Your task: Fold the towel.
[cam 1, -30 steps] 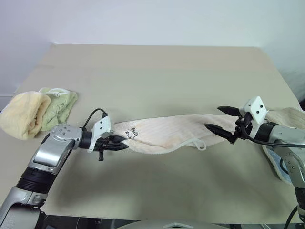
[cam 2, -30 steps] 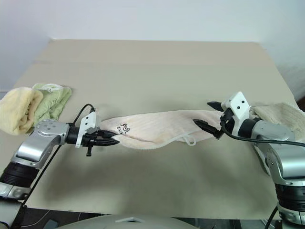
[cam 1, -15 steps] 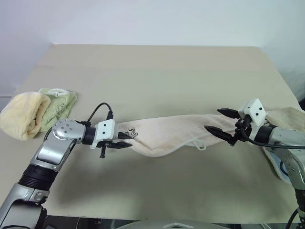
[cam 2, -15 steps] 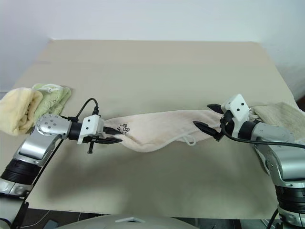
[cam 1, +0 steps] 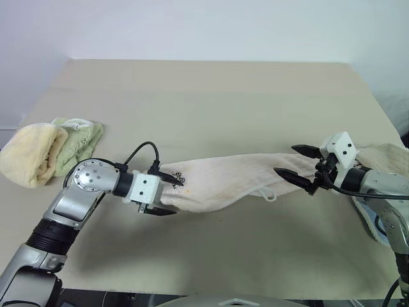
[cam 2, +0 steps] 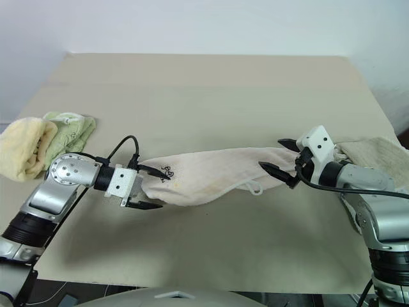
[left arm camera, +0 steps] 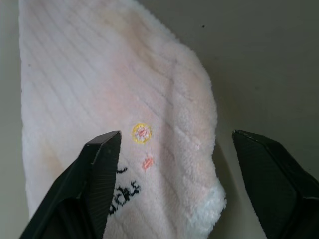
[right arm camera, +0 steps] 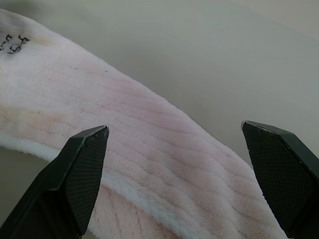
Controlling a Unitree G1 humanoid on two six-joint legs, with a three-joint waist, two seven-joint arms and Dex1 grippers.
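I had both sets of jaws open, left (cam 1: 165, 195) and right (cam 1: 299, 164), straddling opposite ends of the towel (cam 1: 227, 180) stretched along the worktop (cam 1: 211, 96), ready to pinch its corners.

The scene is evenly and brightly lit from above; soft shadows are cast beneath the arms on the table (cam 1: 223, 96). No glare is seen.
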